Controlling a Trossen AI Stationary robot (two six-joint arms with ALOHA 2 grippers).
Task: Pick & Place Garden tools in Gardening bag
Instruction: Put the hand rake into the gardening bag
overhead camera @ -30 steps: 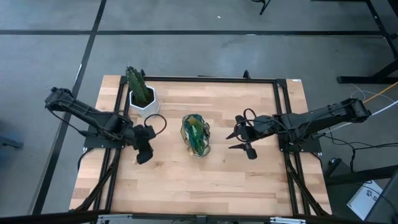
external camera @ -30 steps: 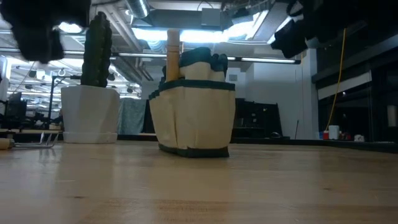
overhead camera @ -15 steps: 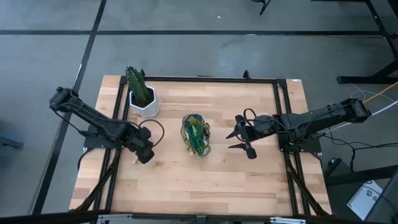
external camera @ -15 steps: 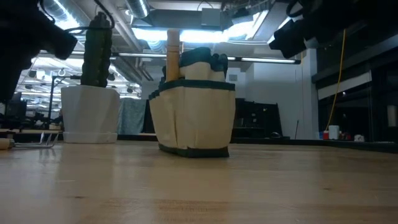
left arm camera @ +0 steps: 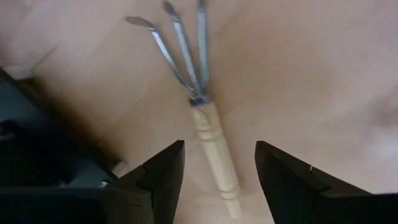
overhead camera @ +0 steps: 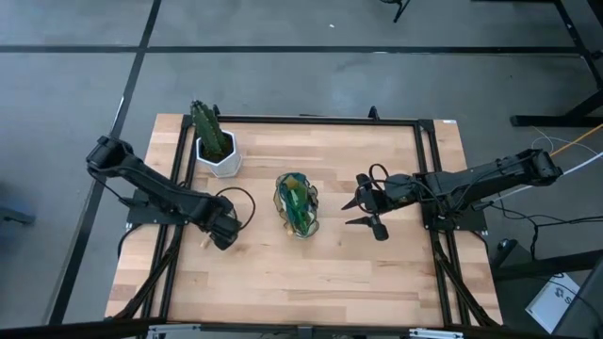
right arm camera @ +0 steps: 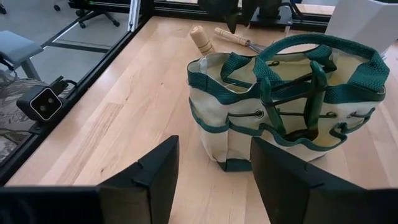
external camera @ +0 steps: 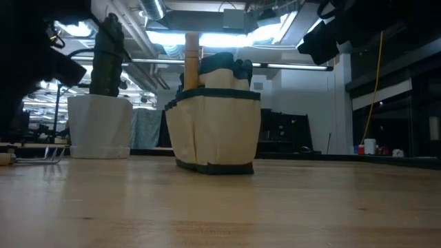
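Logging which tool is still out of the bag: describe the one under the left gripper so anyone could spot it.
On the wooden table, left of the gardening bag, the left gripper hangs open over a claw rake lying flat. Its pale wooden handle and three bent metal prongs set it apart.

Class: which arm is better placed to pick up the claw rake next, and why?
Left. The left gripper hangs open right above the rake, its wooden handle lying between the fingers. The right gripper waits open on the far side of the bag.
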